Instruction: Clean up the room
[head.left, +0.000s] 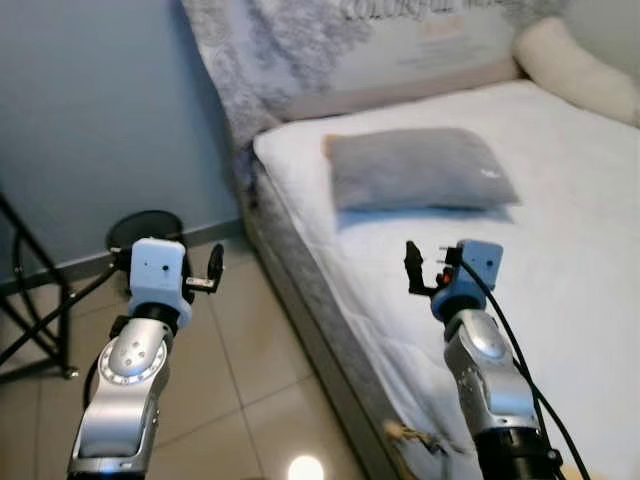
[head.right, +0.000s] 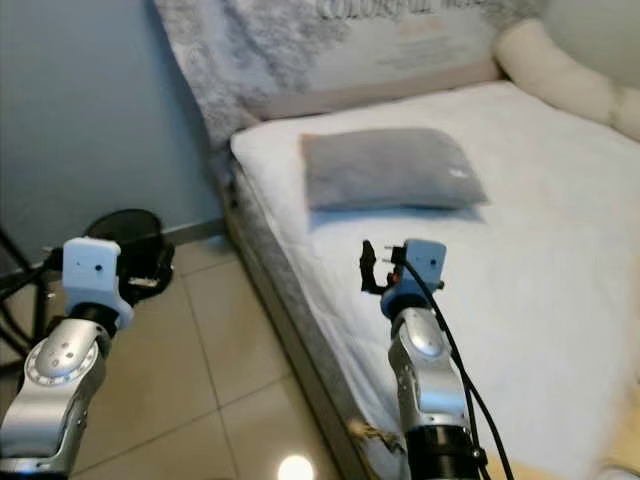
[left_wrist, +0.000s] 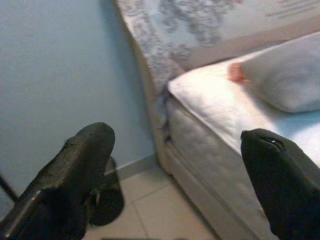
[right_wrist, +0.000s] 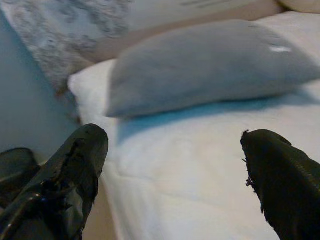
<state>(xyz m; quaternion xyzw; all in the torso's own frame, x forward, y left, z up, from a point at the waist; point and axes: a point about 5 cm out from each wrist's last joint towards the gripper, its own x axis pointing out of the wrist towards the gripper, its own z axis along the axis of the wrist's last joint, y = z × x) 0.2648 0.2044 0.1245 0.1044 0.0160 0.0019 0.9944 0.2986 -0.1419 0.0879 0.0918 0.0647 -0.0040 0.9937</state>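
Note:
A grey pillow (head.left: 420, 168) lies flat on the white bed (head.left: 560, 260), near its head end. My right gripper (head.left: 425, 265) hovers open over the near side of the mattress, short of the pillow, with nothing between its fingers (right_wrist: 75, 165). Held up over the tiled floor beside the bed, my left gripper (head.left: 208, 270) is also open and empty. In the left wrist view a small orange spot (left_wrist: 235, 71) shows at the grey pillow's corner; I cannot tell what it is.
A cream bolster (head.left: 575, 70) lies at the bed's far right. A patterned grey headboard cover (head.left: 260, 60) leans on the blue wall. A round black object (head.left: 145, 230) sits on the floor by the wall. Black metal legs (head.left: 35, 310) stand at far left. A brownish scrap (head.left: 412, 433) hangs at the mattress edge.

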